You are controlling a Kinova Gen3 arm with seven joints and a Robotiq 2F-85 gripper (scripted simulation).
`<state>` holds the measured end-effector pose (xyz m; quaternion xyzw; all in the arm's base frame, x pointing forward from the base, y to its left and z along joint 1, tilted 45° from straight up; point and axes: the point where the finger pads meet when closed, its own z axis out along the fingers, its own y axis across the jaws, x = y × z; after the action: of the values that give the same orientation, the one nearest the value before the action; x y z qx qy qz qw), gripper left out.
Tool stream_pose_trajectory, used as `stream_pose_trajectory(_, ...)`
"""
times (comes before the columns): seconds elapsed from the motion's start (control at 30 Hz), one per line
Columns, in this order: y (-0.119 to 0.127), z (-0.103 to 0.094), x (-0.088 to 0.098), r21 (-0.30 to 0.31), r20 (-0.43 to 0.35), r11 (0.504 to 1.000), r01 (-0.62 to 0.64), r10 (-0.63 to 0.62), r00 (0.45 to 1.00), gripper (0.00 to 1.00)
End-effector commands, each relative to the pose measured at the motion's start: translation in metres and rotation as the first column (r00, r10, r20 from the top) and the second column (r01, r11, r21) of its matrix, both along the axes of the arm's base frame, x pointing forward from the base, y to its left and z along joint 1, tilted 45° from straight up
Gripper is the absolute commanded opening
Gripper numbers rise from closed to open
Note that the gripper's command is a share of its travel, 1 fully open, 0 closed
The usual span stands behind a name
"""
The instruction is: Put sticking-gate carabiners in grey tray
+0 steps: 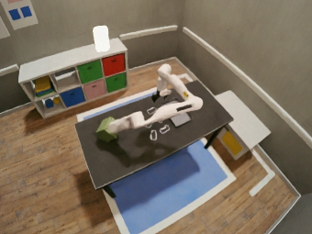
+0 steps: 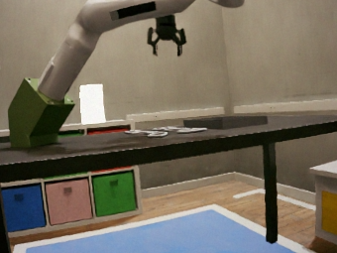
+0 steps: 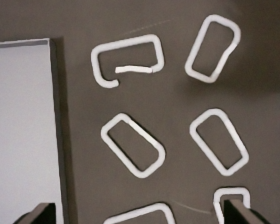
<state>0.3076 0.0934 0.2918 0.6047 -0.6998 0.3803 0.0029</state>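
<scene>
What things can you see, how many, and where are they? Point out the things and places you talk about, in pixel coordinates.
clips [image 3: 127, 41]: six, white, on the table
tray [image 1: 183, 118] [image 2: 225, 122] [image 3: 27, 130]: one, grey, on the table
table [image 1: 98, 165] [image 2: 89, 158]: one, black, on the mat
mat [image 1: 161, 191] [image 2: 164, 233]: one, blue with white edge, under the table
shelf [image 1: 69, 63] [image 2: 140, 191]: one, white, by the wall
low cabinet [image 1: 248, 117] [image 2: 329, 168]: one, white, beside the table
arm [image 1: 179, 108] [image 2: 134, 5]: one, white, over the table
gripper [image 2: 167, 53]: one, black, open, above the table

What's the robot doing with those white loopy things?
The robot arm isn't holding anything right now. Its open fingers hang above the table. The loops are carabiners, and one has its gate standing open. It lies beside the grey tray, not in it. Sticky-gated ones belong in there.
</scene>
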Motion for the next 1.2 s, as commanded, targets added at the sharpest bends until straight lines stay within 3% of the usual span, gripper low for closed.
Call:
stream_pose_trajectory(0.0,0.008,-0.059,0.002,0.001,0.001,1.0,-0.001,0.001,1.0,1.0)
stream_pose_trajectory(0.53,0.008,-0.059,0.002,0.001,0.001,1.0,-0.001,0.001,1.0,1.0)
stream_pose_trajectory(0.57,0.013,-0.115,0.004,-0.007,-0.001,1.0,0.0,0.0,1.0,1.0)
stream_pose_trajectory(1.1,0.013,-0.115,0.004,-0.007,-0.001,1.0,0.0,0.0,1.0,1.0)
stream_pose_trajectory(1.13,0.019,-0.17,0.006,-0.015,0.0,1.0,0.004,-0.004,1.0,1.0)
stream_pose_trajectory(1.17,0.019,-0.17,0.006,-0.015,0.0,1.0,0.004,-0.004,1.0,1.0)
